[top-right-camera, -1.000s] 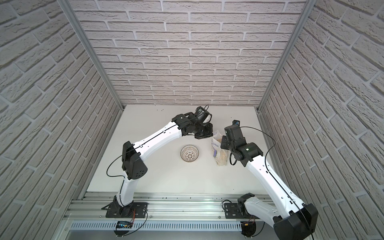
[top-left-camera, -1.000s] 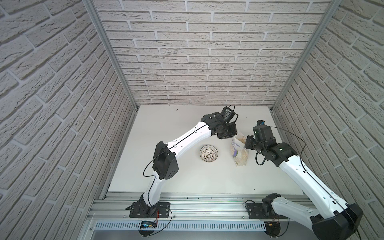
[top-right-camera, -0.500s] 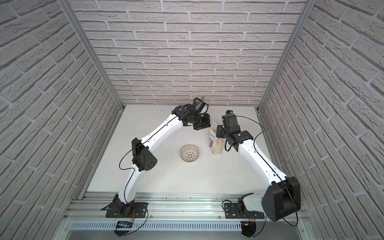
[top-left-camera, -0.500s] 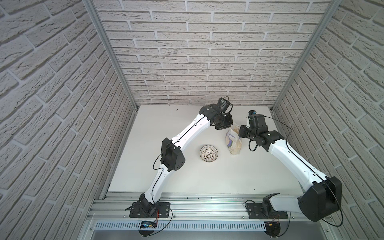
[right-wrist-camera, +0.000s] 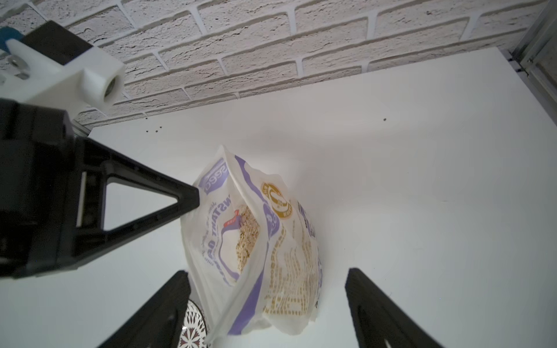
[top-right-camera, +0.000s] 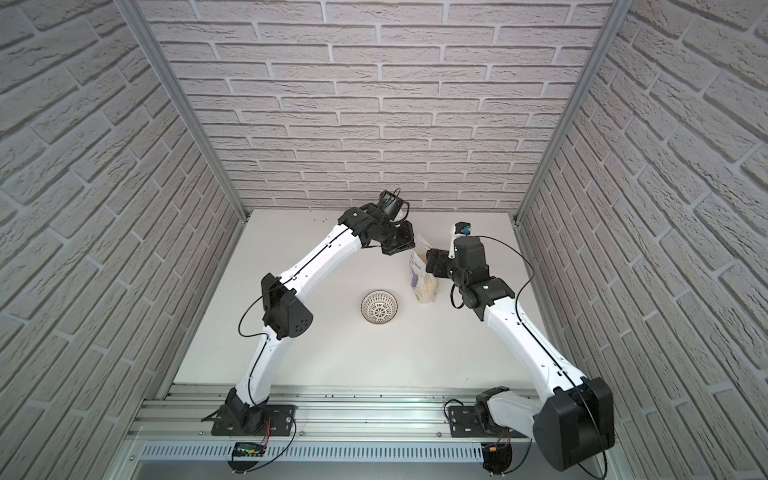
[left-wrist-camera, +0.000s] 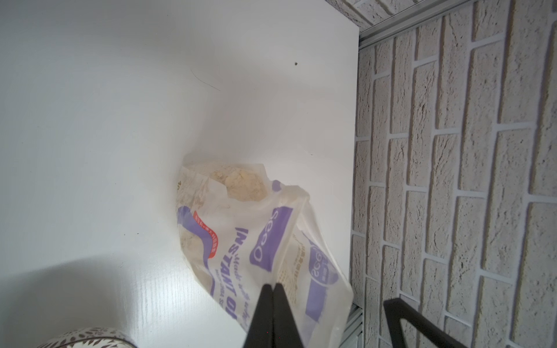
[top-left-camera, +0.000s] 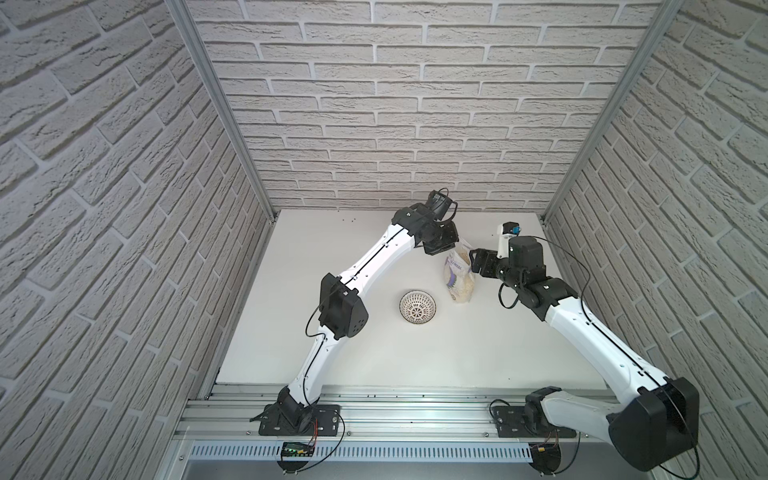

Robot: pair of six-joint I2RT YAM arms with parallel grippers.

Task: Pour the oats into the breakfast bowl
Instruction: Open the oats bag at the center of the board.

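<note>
The oats bag (top-left-camera: 459,277) (top-right-camera: 424,275), clear and white with purple print, hangs from my left gripper above the white table, right of the breakfast bowl (top-left-camera: 417,306) (top-right-camera: 378,307). My left gripper (top-left-camera: 452,250) (left-wrist-camera: 273,286) is shut on the bag's top edge (left-wrist-camera: 262,241). Pale oats (right-wrist-camera: 247,238) show through the bag's open mouth. My right gripper (top-left-camera: 473,261) (right-wrist-camera: 266,271) is open, its fingers (right-wrist-camera: 370,304) apart on either side of the bag (right-wrist-camera: 286,256). It holds nothing. The patterned bowl (right-wrist-camera: 194,330) peeks out beside one finger.
Brick-pattern walls (top-left-camera: 415,124) close the cell on three sides; the right wall (left-wrist-camera: 452,180) is close to the bag. An aluminium rail (top-left-camera: 395,409) with both arm bases runs along the front. Several dark specks (right-wrist-camera: 152,130) lie near the back edge.
My right gripper has opened and let go of the bag. Both arms and the bag have shifted toward the back wall. The left gripper stays shut on the bag's top.
</note>
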